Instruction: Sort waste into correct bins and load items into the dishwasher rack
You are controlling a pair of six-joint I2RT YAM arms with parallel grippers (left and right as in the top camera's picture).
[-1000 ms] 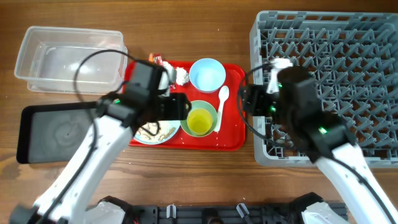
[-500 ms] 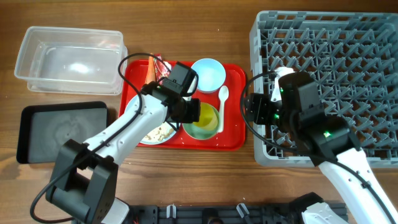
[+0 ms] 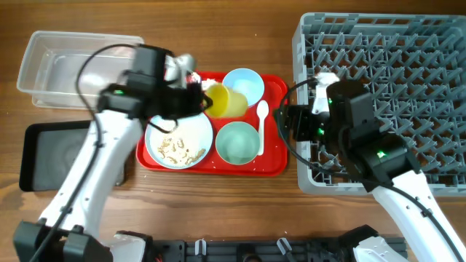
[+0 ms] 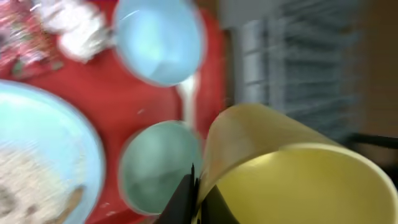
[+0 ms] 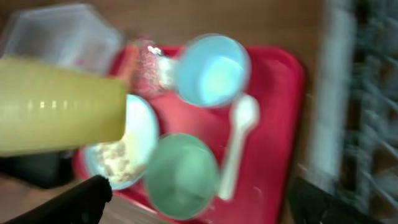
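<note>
Wooden table [image 3: 218,193]; left hand [image 3: 198,99] grips yellow cup [image 3: 227,101] sideways, base toward rack [image 3: 378,44].

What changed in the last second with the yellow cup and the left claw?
The left claw took hold of the yellow cup and lifted it out of the pale green bowl, toward the far side of the red tray; it is now tipped sideways. The plate, blue bowl, spoon and right arm stayed put.

Blurred rack [image 4: 298,56], blurred wrapper [image 4: 18,34], yellow cup [image 4: 280,149] cut off at frame edge
</note>
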